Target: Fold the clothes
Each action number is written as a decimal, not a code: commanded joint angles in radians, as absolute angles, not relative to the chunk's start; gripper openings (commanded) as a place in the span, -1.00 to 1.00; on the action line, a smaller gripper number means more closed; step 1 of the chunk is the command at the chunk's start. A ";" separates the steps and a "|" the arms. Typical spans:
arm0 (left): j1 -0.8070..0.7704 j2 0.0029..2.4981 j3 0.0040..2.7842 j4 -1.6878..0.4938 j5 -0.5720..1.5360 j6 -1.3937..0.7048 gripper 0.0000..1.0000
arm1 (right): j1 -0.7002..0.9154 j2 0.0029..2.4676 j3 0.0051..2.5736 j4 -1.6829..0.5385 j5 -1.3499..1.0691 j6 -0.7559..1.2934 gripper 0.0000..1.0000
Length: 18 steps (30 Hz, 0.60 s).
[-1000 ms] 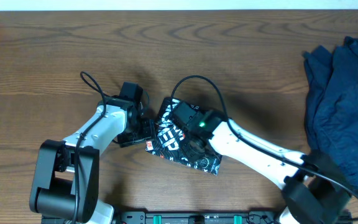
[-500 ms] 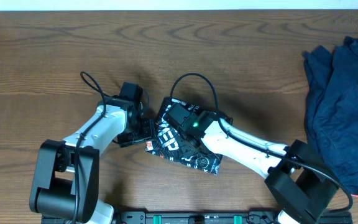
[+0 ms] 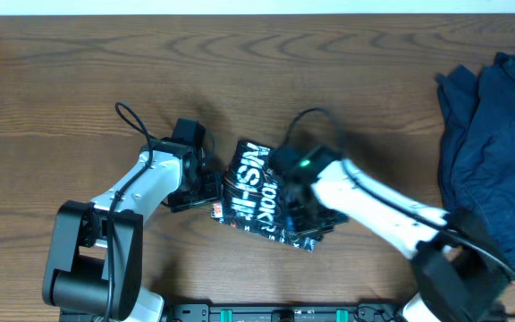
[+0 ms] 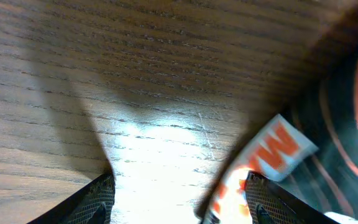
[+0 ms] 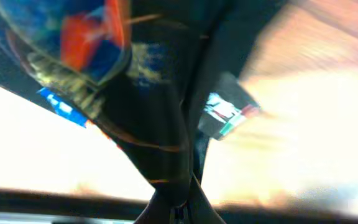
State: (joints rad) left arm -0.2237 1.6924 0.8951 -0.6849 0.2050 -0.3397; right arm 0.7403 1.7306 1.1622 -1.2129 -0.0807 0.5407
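Note:
The black jersey [image 3: 253,192], with white lettering and orange lines, lies folded small at the table's front centre. My left gripper [image 3: 206,186] is at its left edge. In the left wrist view it is open [image 4: 182,202], low on the wood, with the jersey's edge and orange-white logo [image 4: 340,124] against the right finger. My right gripper [image 3: 298,210] is over the jersey's right part. In the right wrist view it is shut [image 5: 182,214] on a pinched fold of the black cloth [image 5: 160,112], which hangs stretched from the fingers.
A heap of dark navy garments [image 3: 494,134] lies at the table's right edge. The wooden table [image 3: 79,80] stretches to the left and back. The arm bases stand at the front edge [image 3: 88,268].
My right gripper has moved from the jersey's middle to its right side with cloth in its grip, and the white lettering now shows. The left arm has not moved.

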 commanded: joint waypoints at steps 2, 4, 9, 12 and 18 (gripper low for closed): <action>-0.220 1.713 0.871 -0.691 0.181 -0.337 0.39 | 0.679 1.695 1.176 -1.250 -0.077 0.519 -0.95; -0.220 1.713 0.871 -0.694 0.181 -0.337 0.40 | 0.663 1.695 1.173 -1.242 -0.048 0.519 -0.94; -0.220 1.713 0.871 -0.706 0.181 -0.337 0.39 | 0.672 1.695 1.173 -1.217 -0.061 0.519 -0.74; -0.218 1.710 0.875 -0.713 0.181 -0.313 0.39 | 0.687 1.695 1.173 -1.263 -0.057 0.515 -0.57; -0.201 1.666 0.955 -0.737 0.181 -0.237 0.40 | 0.658 1.694 1.174 -1.393 0.197 0.708 -0.58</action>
State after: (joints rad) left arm -0.2119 1.6924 0.8989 -0.7368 0.1967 -0.2951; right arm 0.6754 1.7004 1.1629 -1.3849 0.0364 0.5900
